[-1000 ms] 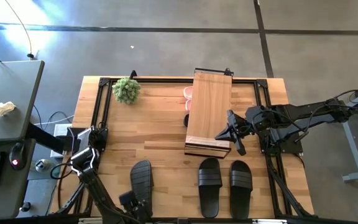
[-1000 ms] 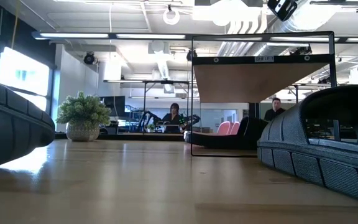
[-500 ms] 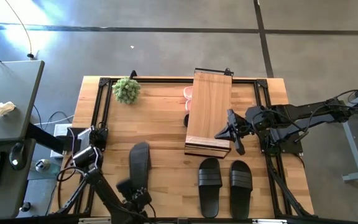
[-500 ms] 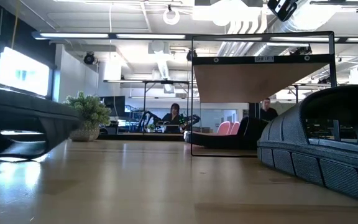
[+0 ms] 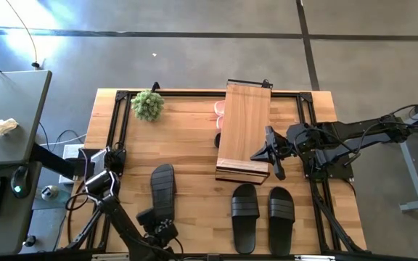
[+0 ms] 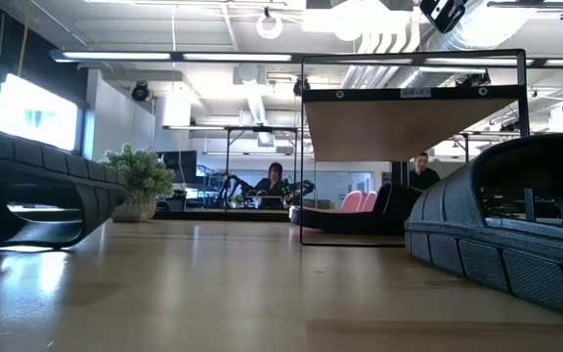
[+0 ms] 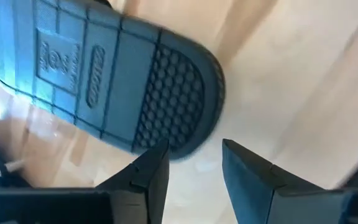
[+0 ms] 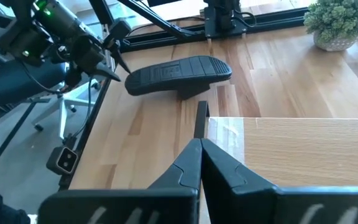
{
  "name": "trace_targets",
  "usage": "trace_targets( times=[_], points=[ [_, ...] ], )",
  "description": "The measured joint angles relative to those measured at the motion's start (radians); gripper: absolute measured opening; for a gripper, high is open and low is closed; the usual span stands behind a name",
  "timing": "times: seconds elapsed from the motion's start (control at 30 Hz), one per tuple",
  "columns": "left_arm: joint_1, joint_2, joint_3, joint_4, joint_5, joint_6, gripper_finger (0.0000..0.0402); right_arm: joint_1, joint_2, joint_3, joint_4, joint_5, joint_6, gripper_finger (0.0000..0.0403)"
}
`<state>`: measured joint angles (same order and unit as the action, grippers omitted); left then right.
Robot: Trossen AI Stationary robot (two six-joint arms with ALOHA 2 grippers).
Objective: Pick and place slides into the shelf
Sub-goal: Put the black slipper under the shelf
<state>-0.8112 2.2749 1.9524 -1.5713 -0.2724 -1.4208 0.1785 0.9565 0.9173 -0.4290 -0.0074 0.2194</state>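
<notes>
One black slide [image 5: 162,190] lies sole up on the table's left half; it also shows in the left wrist view [image 7: 104,68] and the right wrist view [image 8: 179,73]. My left gripper [image 7: 194,152] is open and tilted down just off its near end [image 5: 153,217]. Two more black slides [image 5: 244,216] [image 5: 281,216] lie strap up near the front edge. The shelf [image 5: 244,127] stands mid-table, with pink slides [image 5: 219,109] and a black slide [image 5: 218,139] poking out from under its left side. My right gripper [image 5: 256,156] is shut and hovers over the shelf's near right corner. My left gripper stands with its fingers on the same side of the tip of the slide's near end [image 7: 185,140], coming slanting down from the near side. One fingertip [image 7: 157,155] overlaps the slide's rim in the wrist view. Whether it touches the slide, I cannot tell.
A small potted plant [image 5: 148,105] stands at the far left corner. Black rails [image 5: 118,130] run along the table's edges. Bare wood lies between the overturned slide and the shelf. A grey desk [image 5: 9,123] stands left of the table.
The left black slide has moved a short way toward the far edge and now lies flat, sole up. My left gripper has followed it toward the far edge and tipped further down. My right arm has kept still.
</notes>
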Motion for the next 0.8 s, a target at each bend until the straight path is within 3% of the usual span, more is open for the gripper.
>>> trace_targets(
  times=[0.8],
  points=[
    [0.000,0.001,0.014,0.004,-0.045,-0.020,0.0133,0.000,0.000,0.000,-0.038,0.000,-0.110,0.0001]
  ],
)
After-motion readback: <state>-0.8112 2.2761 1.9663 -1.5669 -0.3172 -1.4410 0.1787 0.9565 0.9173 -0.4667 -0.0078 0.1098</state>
